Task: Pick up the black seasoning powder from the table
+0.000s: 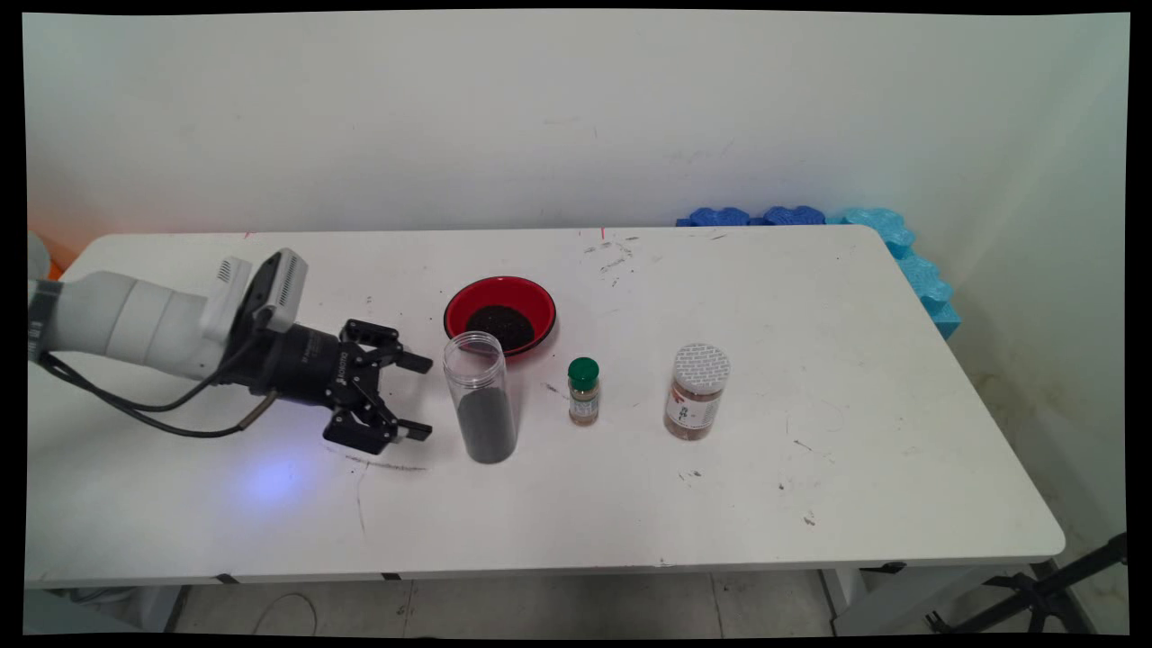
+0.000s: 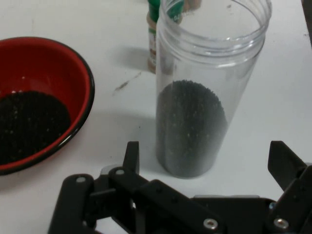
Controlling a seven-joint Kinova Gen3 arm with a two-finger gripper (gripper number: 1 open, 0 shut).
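While the main view takes in the whole white table [image 1: 810, 504], the hand view closes in on the clear plastic jar [image 2: 204, 97], showing its open, threaded mouth and the dark granules that fill roughly its lower half. That close view also shows the red bowl [image 2: 73, 68] with a black rim and a bed of the same dark grains, and only a sliver of the green-capped spice bottle [image 2: 153, 39] behind the jar. Only the main view shows the larger spice jar with a white lid [image 1: 696, 392], standing to the right of the green-capped bottle [image 1: 583, 391], and the blue foam [image 1: 891, 236] along the table's far right edge.

From the left the arm reaches in slanting down, and its gripper [image 1: 416, 396] points at the jar [image 1: 483, 397]. Its fingers are spread wide, holding nothing, their tips just short of the jar's left side, not touching it.

Just behind the jar sits the bowl [image 1: 500, 314]. Bare tabletop lies in front of the row and across the right half, to the near and right edges.
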